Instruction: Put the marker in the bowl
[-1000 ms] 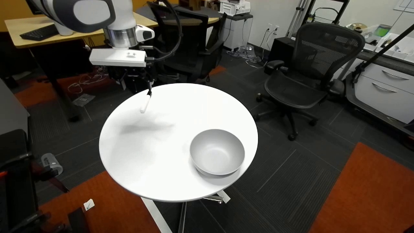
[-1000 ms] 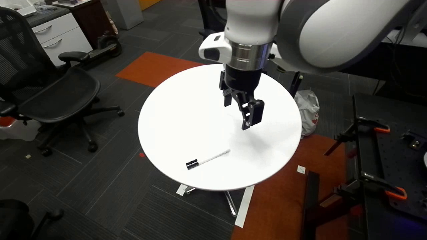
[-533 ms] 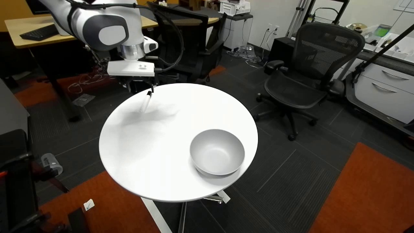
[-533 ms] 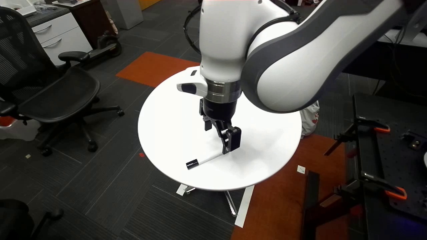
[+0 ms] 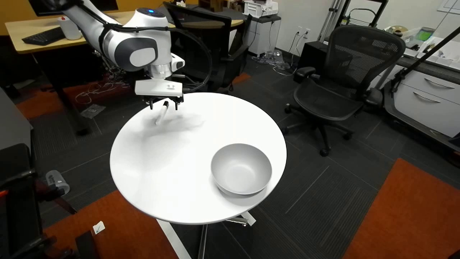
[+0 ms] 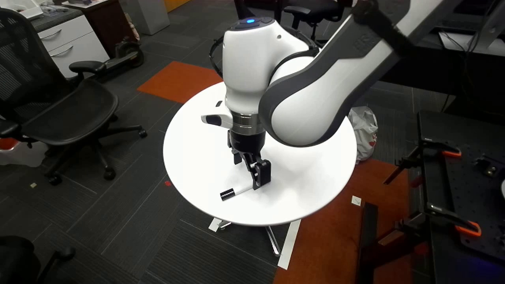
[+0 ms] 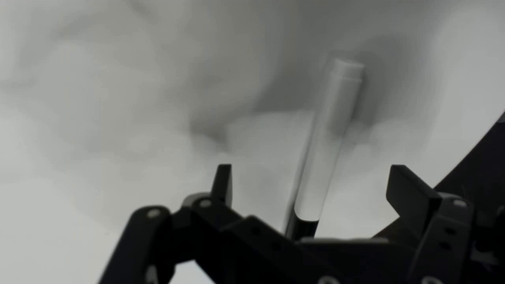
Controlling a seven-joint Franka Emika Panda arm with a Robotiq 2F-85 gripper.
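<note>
The marker, white with a black cap, lies on the round white table (image 5: 172, 194). Its body shows in both exterior views (image 5: 161, 116) (image 6: 242, 190) and in the wrist view (image 7: 329, 138). My gripper (image 5: 164, 107) is open and points down over the marker. In the wrist view the fingertips stand wide apart, with the marker between them (image 7: 310, 173) and touching neither. The cap end is partly hidden behind the gripper there. The grey bowl (image 5: 241, 172) stands at the table's near right in an exterior view, away from the gripper; elsewhere it is not seen.
The table's rounded edge drops to dark carpet. A black mesh chair (image 5: 337, 79) stands beyond the table. A black bench with orange-tipped clamps (image 6: 453, 189) stands near the table. A desk (image 5: 21, 30) is behind the arm.
The arm has come down and across, bringing the open gripper from above the table to over the marker. The marker and the bowl have not moved.
</note>
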